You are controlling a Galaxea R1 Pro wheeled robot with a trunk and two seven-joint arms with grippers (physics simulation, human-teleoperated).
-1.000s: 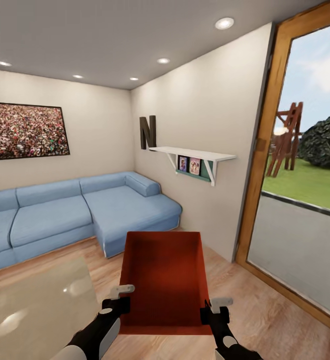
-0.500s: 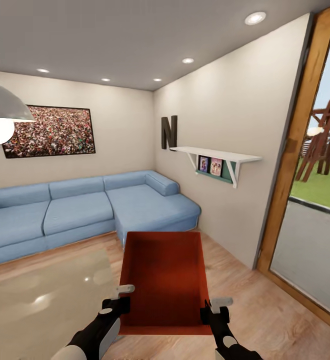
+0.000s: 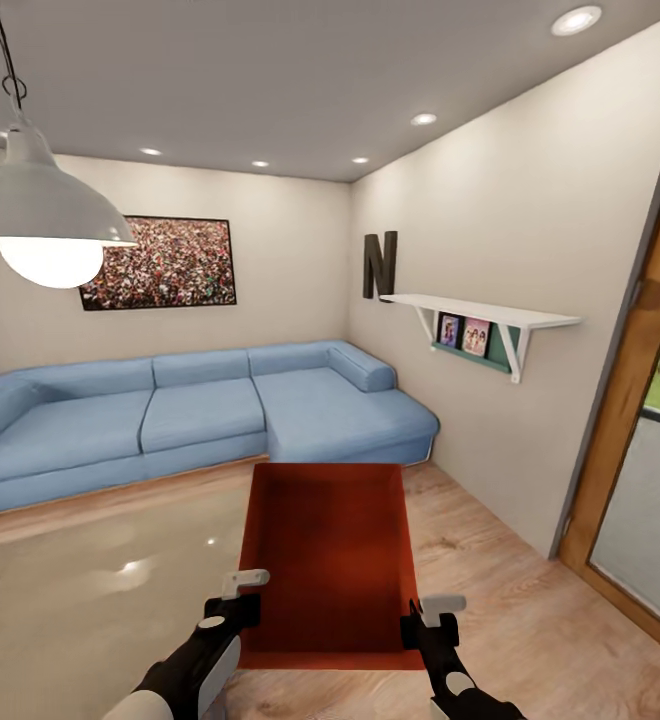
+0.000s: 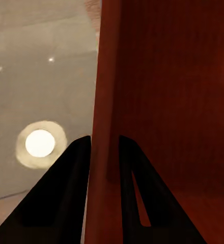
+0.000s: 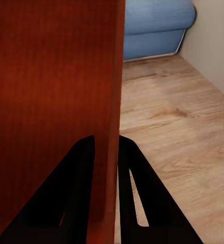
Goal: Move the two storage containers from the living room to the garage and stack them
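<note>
Holding one container [image 3: 328,560] between us, we clamp its side walls: left gripper [image 3: 242,598] and right gripper [image 3: 422,618], above the wood floor [image 3: 530,600], facing one sofa [image 3: 200,410].

Open wood floor [image 3: 500,590] along the box's [image 3: 330,560] right side up to the wall [image 3: 490,300], glass table [image 3: 80,600] close on its left, blue sofa [image 3: 200,410] blocking ahead, lamp [image 3: 45,205] hanging overhead left, shelf [image 3: 485,312] jutting from the wall.

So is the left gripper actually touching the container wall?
Touching. In the left wrist view, the left gripper's fingers pinch the container's wall on both sides, with no gap.
</note>
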